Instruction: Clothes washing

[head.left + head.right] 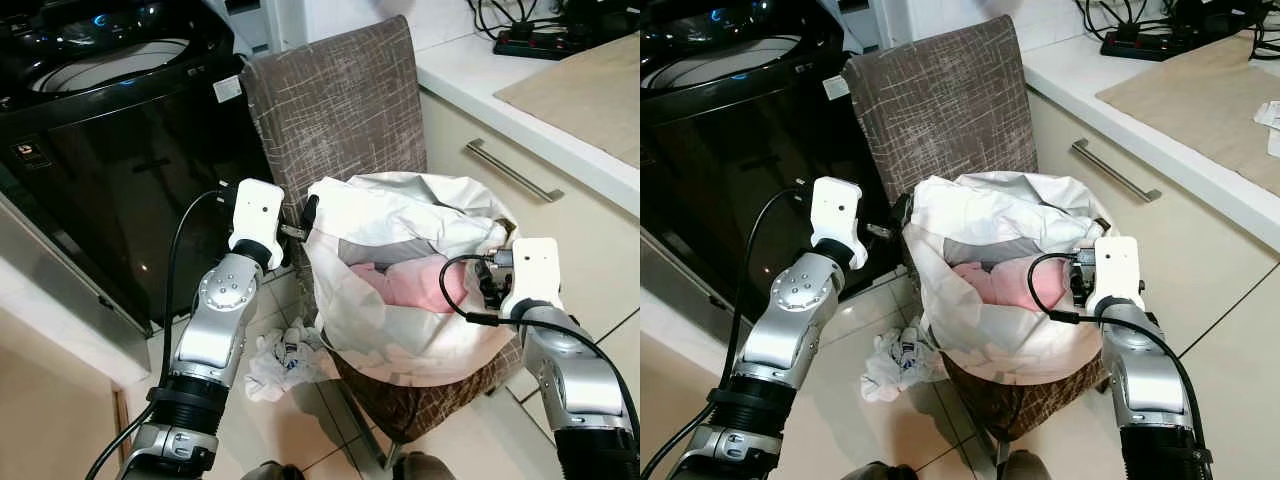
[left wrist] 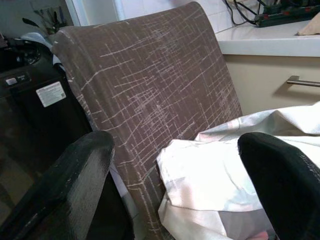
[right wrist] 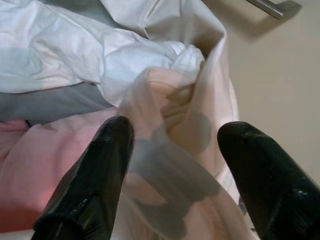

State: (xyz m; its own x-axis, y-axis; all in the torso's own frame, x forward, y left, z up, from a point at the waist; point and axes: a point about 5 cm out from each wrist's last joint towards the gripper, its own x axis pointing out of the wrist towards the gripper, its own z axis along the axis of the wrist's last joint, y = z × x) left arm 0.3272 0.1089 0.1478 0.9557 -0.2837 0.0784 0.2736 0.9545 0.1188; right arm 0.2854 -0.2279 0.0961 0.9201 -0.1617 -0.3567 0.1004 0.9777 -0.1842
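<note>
A white laundry bag (image 1: 400, 335) stands open on the seat of a brown patterned chair (image 1: 340, 100). Inside it lie a pink garment (image 1: 415, 282) and a grey one (image 1: 385, 248). My left gripper (image 1: 306, 222) is open at the bag's left rim, close to the chair back; its wrist view has the white fabric (image 2: 210, 180) between the two fingers (image 2: 65, 185). My right gripper (image 1: 490, 272) is open at the bag's right rim, and the thin rim fabric (image 3: 175, 150) lies between its fingers (image 3: 92, 182). The black top-loading washing machine (image 1: 110, 130) stands to the left, lid up.
A crumpled white cloth (image 1: 285, 360) lies on the tiled floor beside the chair. A beige cabinet with a metal drawer handle (image 1: 510, 170) and a white counter (image 1: 480, 75) run along the right. A power strip (image 1: 530, 40) sits on the counter.
</note>
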